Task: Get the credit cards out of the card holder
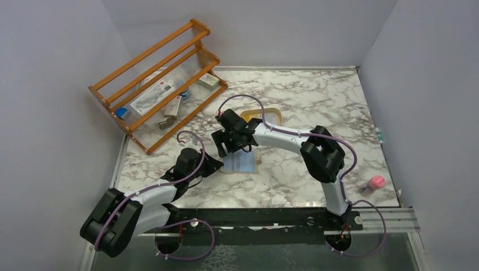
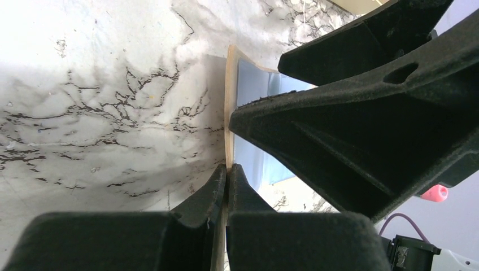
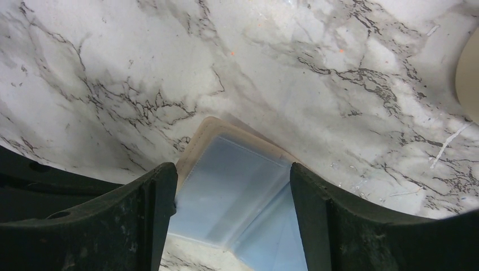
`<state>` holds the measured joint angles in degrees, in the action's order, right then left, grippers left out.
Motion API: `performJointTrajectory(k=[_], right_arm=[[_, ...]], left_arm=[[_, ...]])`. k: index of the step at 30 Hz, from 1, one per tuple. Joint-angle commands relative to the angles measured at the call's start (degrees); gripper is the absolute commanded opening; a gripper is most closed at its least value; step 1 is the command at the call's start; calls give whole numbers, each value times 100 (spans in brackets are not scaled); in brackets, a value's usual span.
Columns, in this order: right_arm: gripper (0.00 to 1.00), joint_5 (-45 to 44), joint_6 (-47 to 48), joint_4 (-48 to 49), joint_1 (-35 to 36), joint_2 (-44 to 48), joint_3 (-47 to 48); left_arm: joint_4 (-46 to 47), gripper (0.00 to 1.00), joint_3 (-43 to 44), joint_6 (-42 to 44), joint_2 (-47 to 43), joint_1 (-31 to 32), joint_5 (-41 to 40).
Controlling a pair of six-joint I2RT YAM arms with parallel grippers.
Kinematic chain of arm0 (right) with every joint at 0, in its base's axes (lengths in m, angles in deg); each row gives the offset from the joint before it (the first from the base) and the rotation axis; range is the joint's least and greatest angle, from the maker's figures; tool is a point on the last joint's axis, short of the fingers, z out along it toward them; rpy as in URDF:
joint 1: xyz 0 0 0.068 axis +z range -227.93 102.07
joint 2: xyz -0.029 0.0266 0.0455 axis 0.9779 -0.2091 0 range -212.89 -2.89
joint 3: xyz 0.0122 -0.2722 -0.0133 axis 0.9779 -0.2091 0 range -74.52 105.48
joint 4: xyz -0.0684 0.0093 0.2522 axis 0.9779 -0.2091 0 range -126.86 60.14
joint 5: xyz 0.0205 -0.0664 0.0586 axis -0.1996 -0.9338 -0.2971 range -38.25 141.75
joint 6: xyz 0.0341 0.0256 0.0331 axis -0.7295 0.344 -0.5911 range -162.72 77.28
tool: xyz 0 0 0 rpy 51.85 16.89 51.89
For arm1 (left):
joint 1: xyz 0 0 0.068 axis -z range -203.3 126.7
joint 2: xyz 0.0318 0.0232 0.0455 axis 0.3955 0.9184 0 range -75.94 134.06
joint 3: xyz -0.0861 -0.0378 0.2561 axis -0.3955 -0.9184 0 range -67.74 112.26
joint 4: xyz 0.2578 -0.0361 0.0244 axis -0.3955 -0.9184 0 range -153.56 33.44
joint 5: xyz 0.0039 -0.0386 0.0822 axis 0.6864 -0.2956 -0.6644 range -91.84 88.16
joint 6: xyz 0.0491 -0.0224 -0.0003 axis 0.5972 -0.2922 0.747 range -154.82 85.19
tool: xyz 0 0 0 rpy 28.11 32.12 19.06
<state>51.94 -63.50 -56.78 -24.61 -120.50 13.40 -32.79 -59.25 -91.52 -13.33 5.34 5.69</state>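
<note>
Anchoring comes first: my left gripper (image 2: 227, 169) is clamped on the nine o'clock edge of the tan-beige folding card holder (image 1: 243, 164), open blue-side-up on the white marble tabletop (image 1: 305, 96). Meanwhile my right gripper (image 3: 233, 175), spread open, straddles its blue sleeves (image 3: 226, 197); I'd pinch one card's lip and slide it out flat. The credit cards I can't distinguish. Left arm reaches low from seven o'clock; right bends in from four.

tan card holder (image 1: 242, 163) — light-blue inside, marble table (image 1: 299, 178)
</note>
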Motion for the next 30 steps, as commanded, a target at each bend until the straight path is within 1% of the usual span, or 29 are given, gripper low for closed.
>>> performJointTrajectory(k=[1, 7, 18, 22, 30], right_arm=[[78, -317, -127, -137, 47, 19, -68], [78, -394, -329, 177, 38, 272, -379], [78, -236, -342, 158, 38, -49, -385], [78, -407, -267, 57, 38, -73, -474], [78, -779, -113, -41, 38, 184, -1016]], left_arm=[[-131, 0, -80, 83, -28, 18, -199], [-129, 0, -101, 80, 4, 18, -190], [-135, 0, -136, 56, -96, 18, -206], [-152, 0, -163, 33, -142, 18, -218], [-161, 0, -184, 13, -117, 18, -261]])
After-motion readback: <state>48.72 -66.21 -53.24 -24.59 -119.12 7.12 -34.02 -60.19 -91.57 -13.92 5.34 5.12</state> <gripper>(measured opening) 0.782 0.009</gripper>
